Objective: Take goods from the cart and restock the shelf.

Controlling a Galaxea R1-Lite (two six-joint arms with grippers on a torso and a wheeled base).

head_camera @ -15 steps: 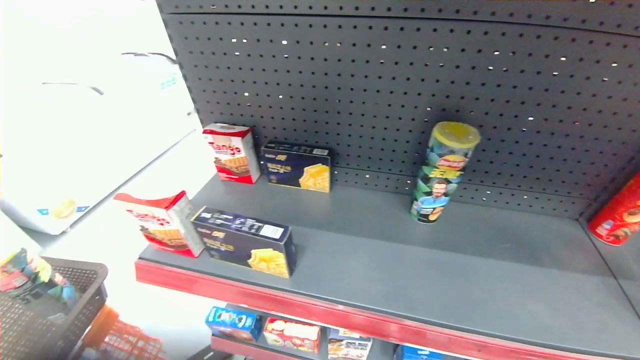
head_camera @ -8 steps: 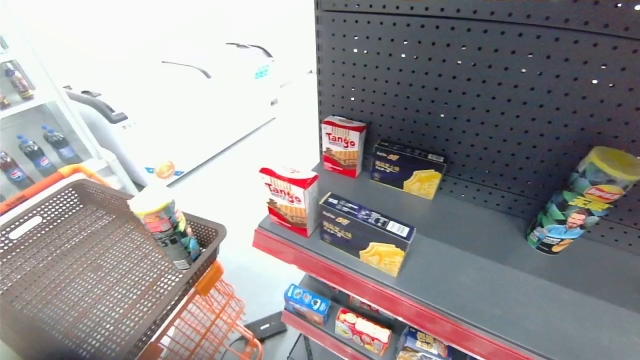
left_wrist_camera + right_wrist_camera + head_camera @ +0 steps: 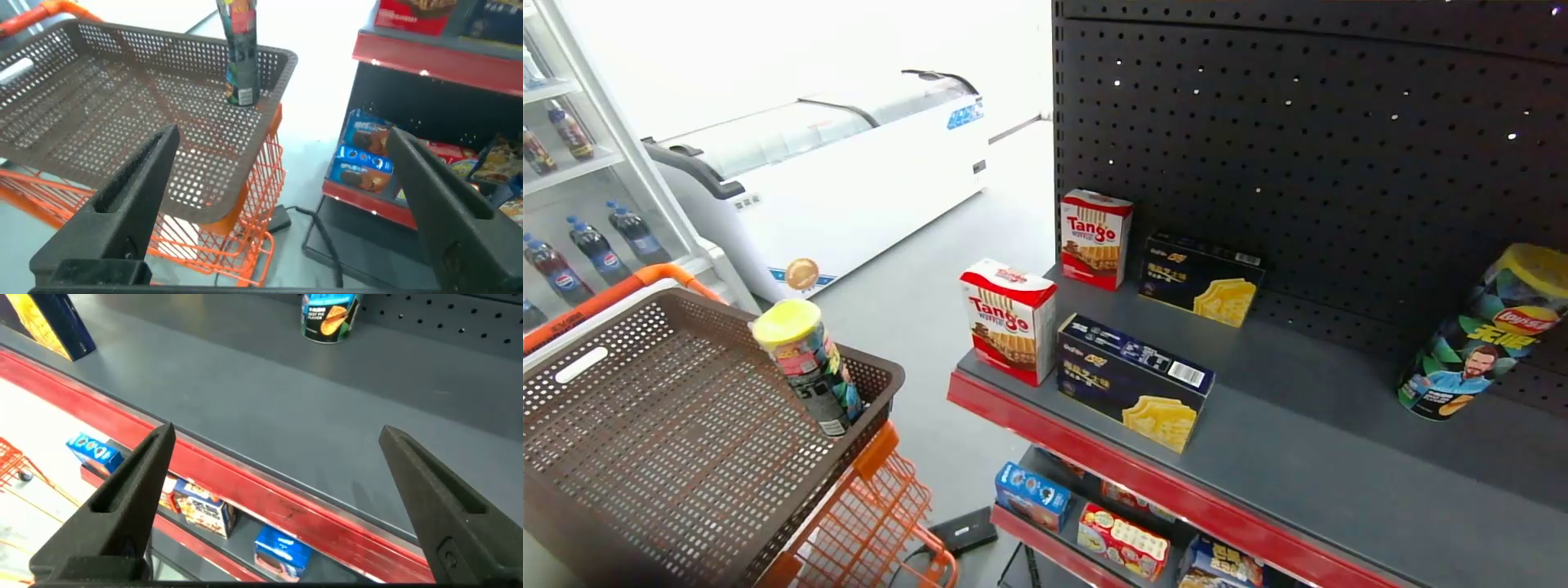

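The chip can (image 3: 805, 363) I am after stands in the far right corner of the brown basket (image 3: 645, 457), left of centre in the head view, yellow lid up and close against the mesh wall. The basket rides on the orange cart (image 3: 882, 523) at the lower left of the frame. The shelf (image 3: 1298, 425) runs from the centre down to the lower right. A matching can (image 3: 1474, 335) stands at the right edge before the pegboard (image 3: 1298, 147), and red wafer boxes (image 3: 1009, 320) and dark blue boxes (image 3: 1131, 381) stand at the shelf's left end.

I judge the step in hand to be picking that can out of the basket. To do it well I should come in above the basket wall and take the tube around its middle, below the lid. Then I should lift straight up until the base is over the rim before swinging towards the shelf; a sideways pull could catch it on the mesh.

My left gripper (image 3: 282, 143) has its fingers spread wide, holds nothing and touches nothing; the can is well ahead of it. My right gripper (image 3: 278, 434) is equally wide and bare, above the shelf's red front lip.
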